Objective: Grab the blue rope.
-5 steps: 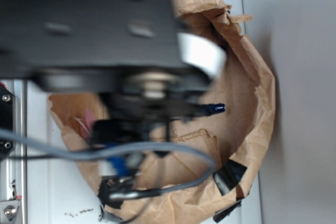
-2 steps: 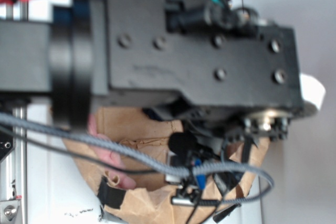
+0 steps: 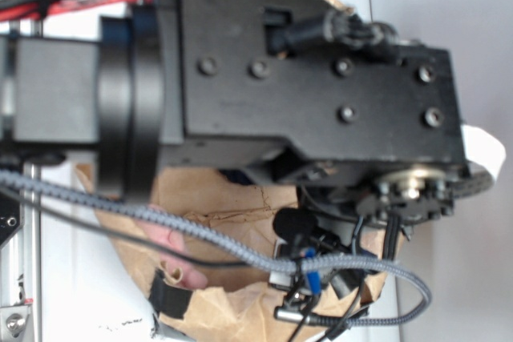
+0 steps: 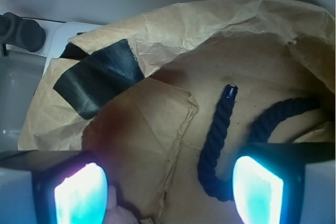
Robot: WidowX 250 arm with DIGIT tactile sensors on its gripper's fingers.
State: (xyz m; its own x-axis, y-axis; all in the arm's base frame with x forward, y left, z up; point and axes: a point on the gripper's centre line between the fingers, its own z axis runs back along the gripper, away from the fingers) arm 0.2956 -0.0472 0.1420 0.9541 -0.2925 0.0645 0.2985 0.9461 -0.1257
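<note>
Brown kraft paper [image 4: 157, 129], creased and torn, forms a shallow nest with raised walls; patch of black tape [image 4: 97, 80] on its left wall in the wrist view, another strip of black tape [image 3: 168, 292] on the rim in the exterior view.

Blue rope [image 4: 218, 140]: thick, dark, twisted strands, lying on the paper floor inside the nest. One blunt cut end points up toward the far wall; the length runs down, bends in a tight U near the right finger, then climbs away to the right, where the paper wall hides the rest. Only a small part seen in the exterior view.

Gripper [image 4: 168, 187]: seen from the wrist, two fingers lit pale cyan, the left finger [image 4: 79, 192] and right finger [image 4: 260, 192] set wide apart, the rope's bend and a bit of the pink plush between them. The rope's bend lies just beside the right finger on its inner side; whether they touch, I cannot tell.

Robot arm [image 3: 313, 86]: black, bolted housing, filling most of the exterior view, hanging over the nest.

Grey braided cable [image 3: 200, 238]: looping across under the arm.

Pink plush [image 3: 172, 246]: partly visible at the nest's left edge, under the cable.

White surface [image 3: 72, 294] beneath the paper.
</note>
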